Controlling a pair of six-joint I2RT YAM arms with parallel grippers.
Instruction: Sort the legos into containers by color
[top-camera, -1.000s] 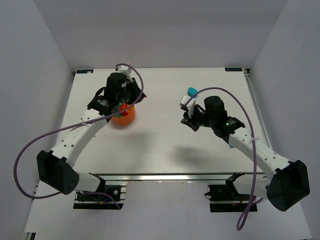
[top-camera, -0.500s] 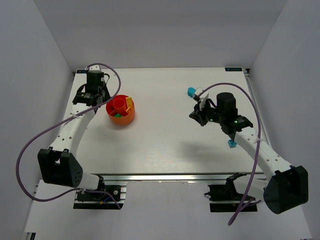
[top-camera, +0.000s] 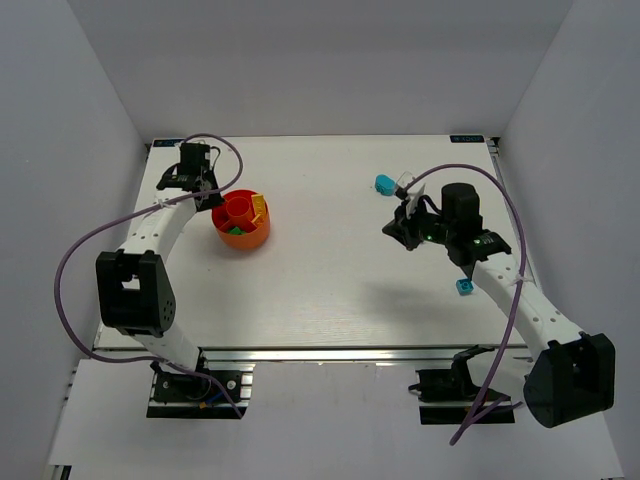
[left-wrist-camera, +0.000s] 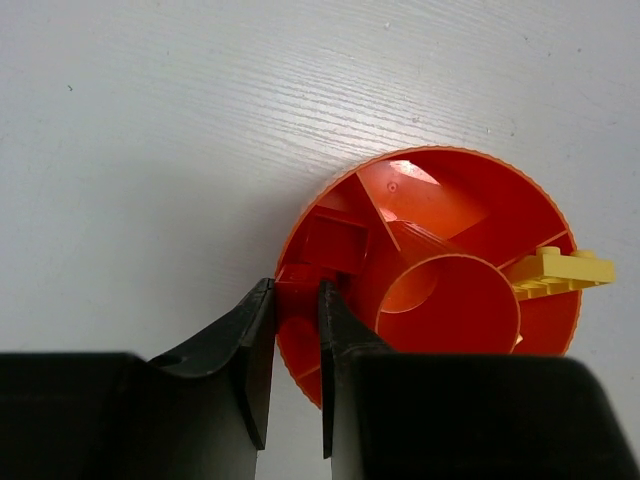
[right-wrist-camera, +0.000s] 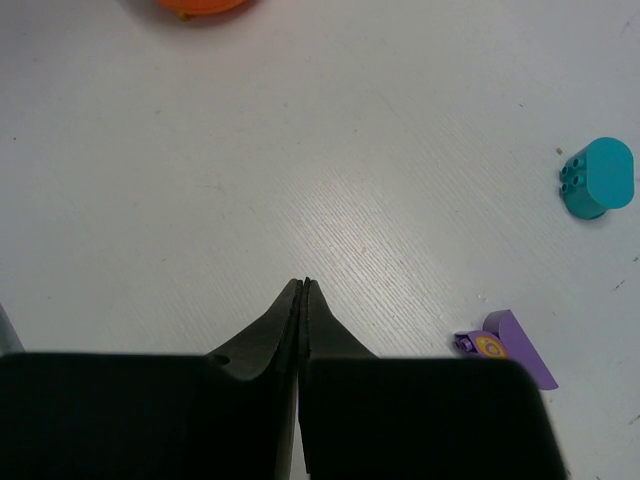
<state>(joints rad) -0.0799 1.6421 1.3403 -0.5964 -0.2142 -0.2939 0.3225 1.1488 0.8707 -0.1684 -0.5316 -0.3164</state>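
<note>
Legos nearest the right hand (right-wrist-camera: 303, 283) lay off to its right: a purple wedge (right-wrist-camera: 505, 349) near it, a cyan brick (right-wrist-camera: 598, 178) farther ahead. That hand was pinched shut and empty, pointing down at the bench (right-wrist-camera: 300, 150). The left hand (left-wrist-camera: 295, 290) clamped the rim of the orange bowl (left-wrist-camera: 430, 195), well apart.

Top view: bright, even, diffuse light from overhead. The white table (top-camera: 330, 290) is close to washed out and its grain is barely legible. A broad soft shadow lies under the right arm (top-camera: 500, 285), toward the near edge of the desk. No hard shadows.

Left wrist view: table grain sharp. There is a pale glare patch on the inner wall of the bowl (left-wrist-camera: 440, 200). The left gripper (left-wrist-camera: 295, 292) is black with its detail crushed.

Right wrist view: flat grey-white light. The cyan brick (right-wrist-camera: 598, 178) is crisp. The right gripper (right-wrist-camera: 302, 283) is a featureless dark mass with soft edges.
</note>
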